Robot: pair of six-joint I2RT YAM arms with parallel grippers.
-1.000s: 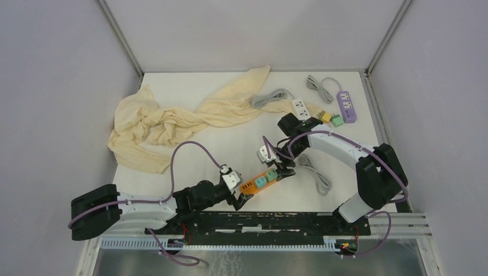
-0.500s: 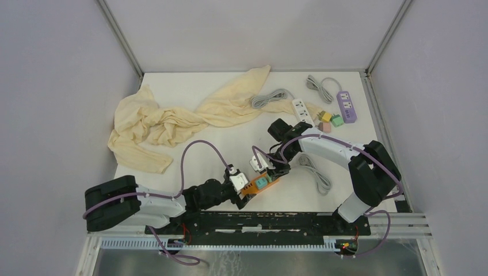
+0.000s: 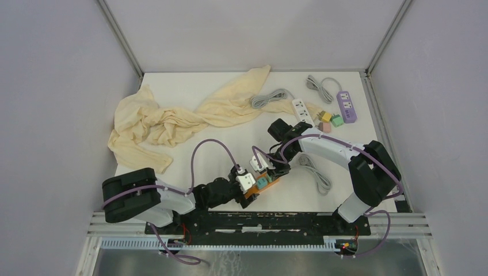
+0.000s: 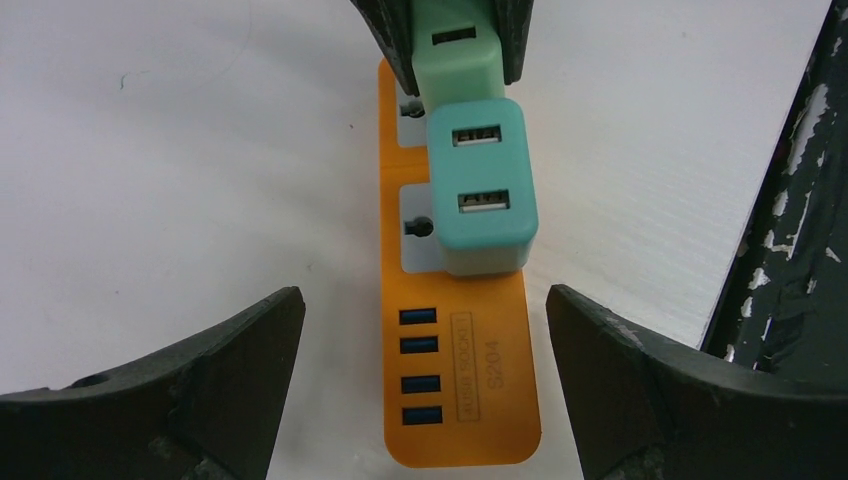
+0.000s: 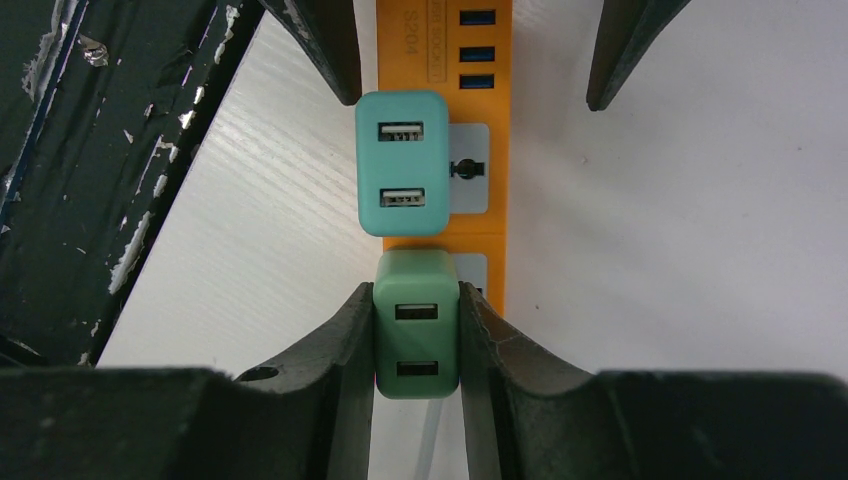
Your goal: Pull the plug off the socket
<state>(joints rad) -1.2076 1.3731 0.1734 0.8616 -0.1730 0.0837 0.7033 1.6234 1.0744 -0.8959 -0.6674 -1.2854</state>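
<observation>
Squeezing the green plug (image 5: 417, 325) on the orange socket strip (image 4: 460, 400) with the right gripper (image 5: 417, 300), straddling that strip's end with the left gripper (image 4: 422, 300) spread wide.

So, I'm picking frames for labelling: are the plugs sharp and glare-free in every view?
Left wrist: teal plug and orange power strip sharp, its print readable, no glare. Right wrist: green plug crisp in the right gripper, faint shadow beside the strip. Top external: evenly lit, plugs too small for detail.
</observation>
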